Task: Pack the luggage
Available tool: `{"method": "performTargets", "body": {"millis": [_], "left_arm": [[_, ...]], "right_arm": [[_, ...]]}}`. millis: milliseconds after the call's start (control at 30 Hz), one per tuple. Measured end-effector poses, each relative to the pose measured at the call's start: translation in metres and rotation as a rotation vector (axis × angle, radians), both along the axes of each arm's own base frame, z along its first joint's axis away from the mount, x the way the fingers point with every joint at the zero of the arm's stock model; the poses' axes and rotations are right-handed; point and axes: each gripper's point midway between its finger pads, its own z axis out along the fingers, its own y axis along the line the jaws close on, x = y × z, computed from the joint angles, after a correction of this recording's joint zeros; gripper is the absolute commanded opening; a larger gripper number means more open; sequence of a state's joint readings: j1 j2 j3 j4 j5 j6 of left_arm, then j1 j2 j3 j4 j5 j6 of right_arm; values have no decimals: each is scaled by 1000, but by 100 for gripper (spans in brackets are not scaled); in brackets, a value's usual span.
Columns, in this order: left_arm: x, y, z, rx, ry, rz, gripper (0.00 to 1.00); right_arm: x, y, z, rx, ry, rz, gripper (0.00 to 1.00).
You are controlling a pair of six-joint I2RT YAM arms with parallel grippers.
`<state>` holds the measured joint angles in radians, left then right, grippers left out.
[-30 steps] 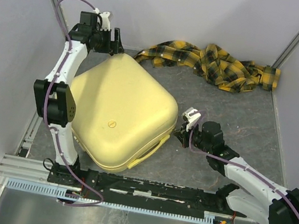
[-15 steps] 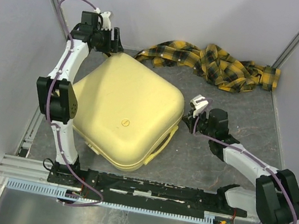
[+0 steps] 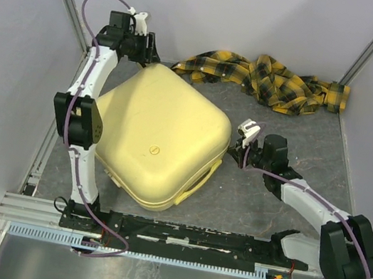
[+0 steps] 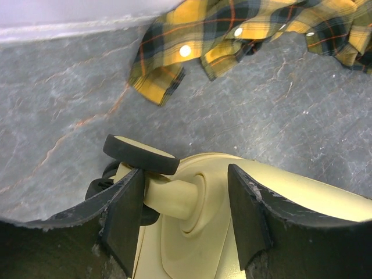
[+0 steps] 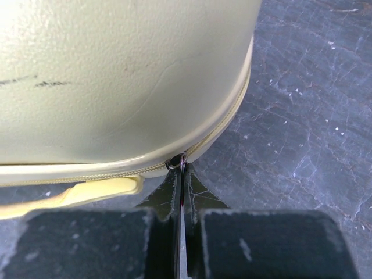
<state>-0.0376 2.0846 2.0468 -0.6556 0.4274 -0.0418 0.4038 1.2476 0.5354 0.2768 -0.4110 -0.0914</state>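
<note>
The right end effector (image 5: pixel 181 181) is clenching its two fingers together on the small metal zipper pull (image 5: pixel 182 164) of the luggage (image 3: pixel 162 135), right at the seam on the luggage's rounded right corner. In the top view this end effector (image 3: pixel 230 162) is pressing against that corner, with its arm reaching in from the luggage's right side. The yellow handle (image 5: pixel 70 195) is lying along the luggage's near-right edge, just beside the pinched pull. The left end effector (image 4: pixel 186 203) is hanging released at the luggage's far-left corner. Its jaws are standing apart on either side of the pale stem that is carrying a black wheel (image 4: pixel 139 154), and neither finger is clearly touching it. The luggage is lying flat and closed on the grey table (image 3: pixel 296 130), turned at an angle and sitting between the two arms. A yellow-and-black plaid cloth (image 3: pixel 269 78) is lying crumpled beyond the luggage's far edge, apart from it, against the back wall.
</note>
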Motion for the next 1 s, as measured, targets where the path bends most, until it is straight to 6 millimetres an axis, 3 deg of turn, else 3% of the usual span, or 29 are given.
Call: {"method": "performTargets", "body": {"millis": [133,367,533,633,733,900,933,1000], "left_arm": [[15,-32,3,2,-46,-73,56],[36,-89,17,26,-142,-194,83],[29,-81,27,51,-156,-187,87],[8,-43,43,53,-139,-121,86],[-24,26,73,31,-143,41,85],[-105,162,106,10,-161,486,87],[-119,182,109,15,-165,568,87],[-135,201,109,15,-151,679,87]], "right_arm": [[-14,-5,1,-7,33,-2,2],[-39,-7,1,20,96,11,2],[-42,-4,1,32,111,12,2],[-44,-1,2,35,114,19,2],[-45,0,2,33,113,17,2],[-45,0,2,27,109,9,2],[-45,0,2,27,109,7,2],[-45,0,2,26,109,6,2]]}}
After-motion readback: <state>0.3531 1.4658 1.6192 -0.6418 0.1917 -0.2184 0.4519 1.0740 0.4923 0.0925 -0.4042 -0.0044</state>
